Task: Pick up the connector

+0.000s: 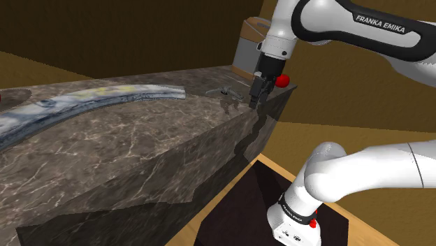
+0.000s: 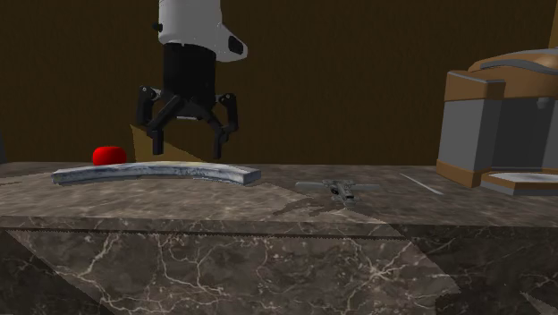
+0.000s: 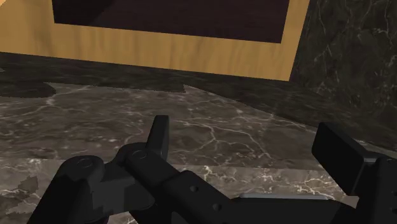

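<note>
Seen in the second exterior view, a small red rounded object (image 2: 109, 154) sits behind a long curved grey-blue strip (image 2: 156, 172) on the dark veined marble counter (image 2: 224, 259). Above the strip hangs the black gripper (image 2: 186, 148), its fingers spread and holding nothing. Further right, apart from it, lies the small grey connector (image 2: 338, 188), then a grey-and-tan box (image 2: 487, 116).

Connector (image 2: 338, 188) too small for detail, grey-and-tan box (image 2: 501, 116) partly beyond the second exterior view's right edge
</note>
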Controlling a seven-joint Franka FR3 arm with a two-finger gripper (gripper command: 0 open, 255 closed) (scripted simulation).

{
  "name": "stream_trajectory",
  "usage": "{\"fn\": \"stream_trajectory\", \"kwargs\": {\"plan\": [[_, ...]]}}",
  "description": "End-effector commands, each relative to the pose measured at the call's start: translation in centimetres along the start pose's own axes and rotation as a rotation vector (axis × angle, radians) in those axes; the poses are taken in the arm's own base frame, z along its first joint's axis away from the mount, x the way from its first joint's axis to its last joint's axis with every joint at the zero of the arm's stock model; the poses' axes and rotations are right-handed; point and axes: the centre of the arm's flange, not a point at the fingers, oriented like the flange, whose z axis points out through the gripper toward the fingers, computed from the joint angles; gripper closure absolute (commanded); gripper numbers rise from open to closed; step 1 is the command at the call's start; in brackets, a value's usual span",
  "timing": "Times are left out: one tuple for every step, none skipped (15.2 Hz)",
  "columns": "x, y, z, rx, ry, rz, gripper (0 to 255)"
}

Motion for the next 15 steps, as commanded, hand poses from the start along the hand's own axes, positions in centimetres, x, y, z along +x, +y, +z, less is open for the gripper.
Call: {"fn": "stream_trajectory", "kwargs": {"plan": [[0.0, 0.0, 0.0, 0.000, 0.000, 0.000, 0], [0.8, 1.0, 0.3, -0.001, 0.002, 0.000, 0], [1.5, 2.0, 0.6, -0.002, 0.004, -0.001, 0], [2.3, 3.0, 0.8, -0.002, 0.005, -0.001, 0], [3.0, 4.1, 1.1, -0.003, 0.007, -0.001, 0], [3.8, 5.1, 1.4, -0.004, 0.009, -0.002, 0], [4.5, 6.1, 1.6, -0.005, 0.011, -0.002, 0], [5.3, 7.1, 1.9, -0.005, 0.012, -0.003, 0], [6.1, 8.1, 2.2, -0.006, 0.014, -0.003, 0], [6.8, 9.1, 2.4, -0.007, 0.016, -0.003, 0], [7.6, 10.2, 2.7, -0.008, 0.018, -0.004, 0], [8.3, 11.2, 2.9, -0.009, 0.019, -0.004, 0], [9.1, 12.2, 3.2, -0.009, 0.021, -0.004, 0], [9.9, 13.2, 3.4, -0.010, 0.023, -0.005, 0], [10.6, 14.2, 3.7, -0.011, 0.025, -0.005, 0]]}}
